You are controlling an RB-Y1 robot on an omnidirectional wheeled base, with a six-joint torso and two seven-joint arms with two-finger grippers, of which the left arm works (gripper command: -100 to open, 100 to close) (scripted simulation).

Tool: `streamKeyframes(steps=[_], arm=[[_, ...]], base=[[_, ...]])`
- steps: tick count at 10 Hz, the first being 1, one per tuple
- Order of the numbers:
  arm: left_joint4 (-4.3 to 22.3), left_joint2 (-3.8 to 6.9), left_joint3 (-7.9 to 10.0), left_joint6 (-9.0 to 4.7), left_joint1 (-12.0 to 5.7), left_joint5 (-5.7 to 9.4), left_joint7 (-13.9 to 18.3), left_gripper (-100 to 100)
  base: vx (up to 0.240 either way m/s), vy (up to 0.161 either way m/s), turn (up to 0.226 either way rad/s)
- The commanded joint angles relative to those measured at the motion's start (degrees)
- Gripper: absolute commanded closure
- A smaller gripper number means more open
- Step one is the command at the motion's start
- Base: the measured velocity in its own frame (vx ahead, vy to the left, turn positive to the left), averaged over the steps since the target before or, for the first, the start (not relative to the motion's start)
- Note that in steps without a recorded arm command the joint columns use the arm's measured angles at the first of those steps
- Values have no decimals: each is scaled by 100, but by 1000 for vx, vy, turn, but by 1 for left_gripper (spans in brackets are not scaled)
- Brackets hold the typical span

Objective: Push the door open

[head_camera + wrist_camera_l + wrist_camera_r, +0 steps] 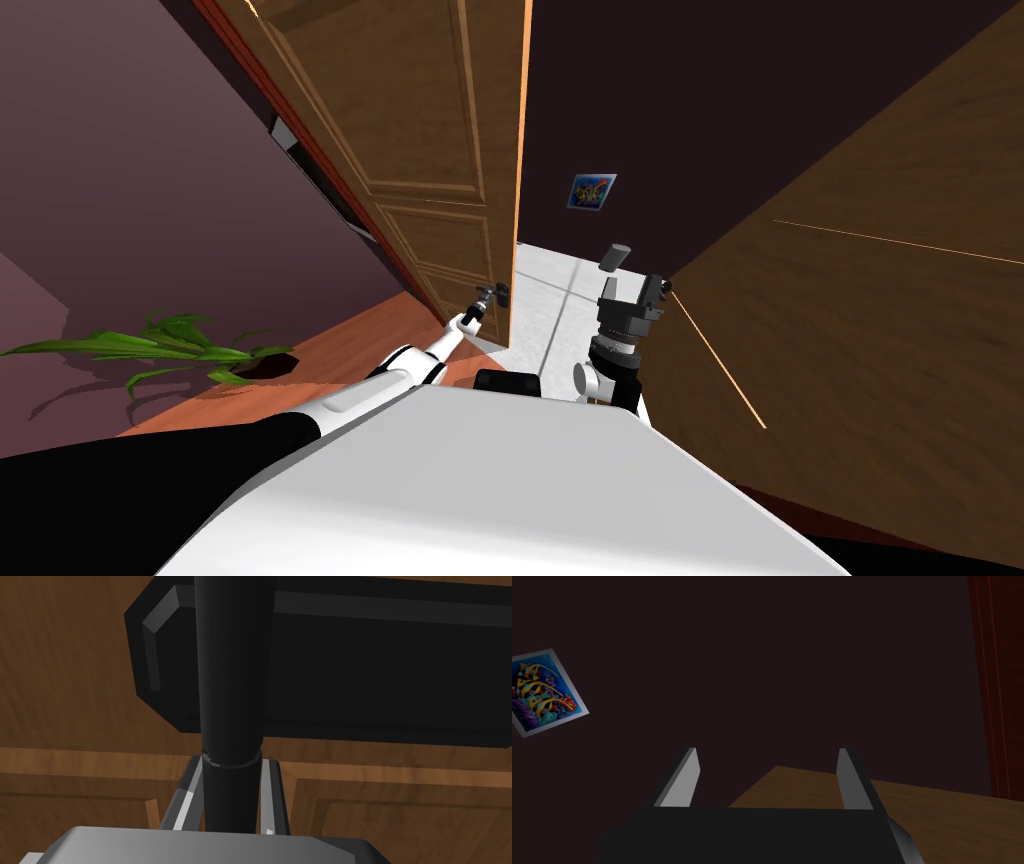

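Observation:
A brown panelled door (pixel 430 150) stands partly open, its free edge facing me. My left gripper (pixel 487 300) reaches to its dark lever handle (pixel 501 293). In the left wrist view the handle (pixel 230 676) runs out from a dark back plate (pixel 360 666) on the door's wood (pixel 65 691), and my left gripper (pixel 229 796) is shut on the handle, with its fingers (pixel 187 801) pressing the handle's sides. My right gripper (pixel 637 272) is raised beside the doorway gap, to the right of the door edge. It stands open (pixel 767 778) with nothing between its fingers (pixel 682 781).
A light tiled floor (pixel 545 290) shows through the gap, with a dark wall and a small colourful picture (pixel 591 191) beyond. A large brown wooden surface (pixel 880 300) rises close on my right. A green plant (pixel 180 350) sits on the reddish floor at left.

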Motion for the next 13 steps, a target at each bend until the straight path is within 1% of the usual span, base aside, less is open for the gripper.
streamKeyframes(steps=[1,2,3,4,6,7,8,11,13], arm=[[-127,92,181,92,44,43,-78,100],[-113,98,230,94,44,55,-103,100],[-113,98,230,94,44,55,-103,100],[-73,116,377,101,44,91,-177,100],[-47,127,473,106,44,115,-225,100],[-21,138,567,110,43,138,-272,100],[-9,143,612,112,43,149,-295,100],[59,173,861,124,43,210,-420,100],[95,189,992,130,42,242,-486,100]], base=[[128,-149,61],[140,-135,52],[87,-82,29],[111,-119,53],[119,-153,72],[138,-144,64],[135,-154,51],[173,-160,71],[165,-152,59]])
